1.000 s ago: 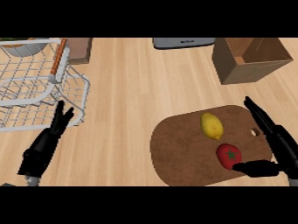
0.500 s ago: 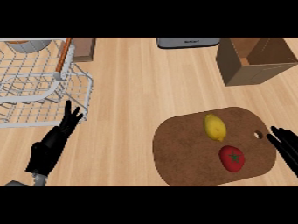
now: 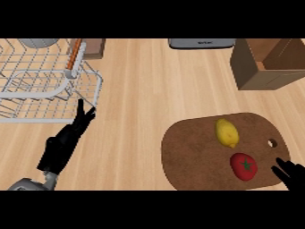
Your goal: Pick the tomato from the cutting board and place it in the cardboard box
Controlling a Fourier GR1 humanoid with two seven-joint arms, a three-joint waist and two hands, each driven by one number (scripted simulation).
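The tomato [image 3: 244,166] lies on the near right part of the cutting board [image 3: 194,147], stem end up, touched by nothing. Just beyond it on the same board rests a lemon [image 3: 226,132], close but apart from it, so a grasp on the tomato should come from the near or right side to leave the lemon alone. The board's hanging hole sits to the right of both fruits.

The right hand [image 3: 298,175] shows at the near right corner, partly cut off by the view's edge; its fingers are spread apart and straight over the board's right rim, just beside the tomato and not touching it. It looks placed there to close in on the fruit, so the pick seems not yet made.

The cardboard box [image 3: 273,62] stands at the far right of the surface, well apart from the board, its top open and flaps up, ready to take the tomato from above.

On the left, the left hand [image 3: 65,142] rests with fingers straight and relaxed, holding nothing, just near of a white wire rack [image 3: 42,80] at the far left. A grey appliance [image 3: 201,43] sits at the far edge.
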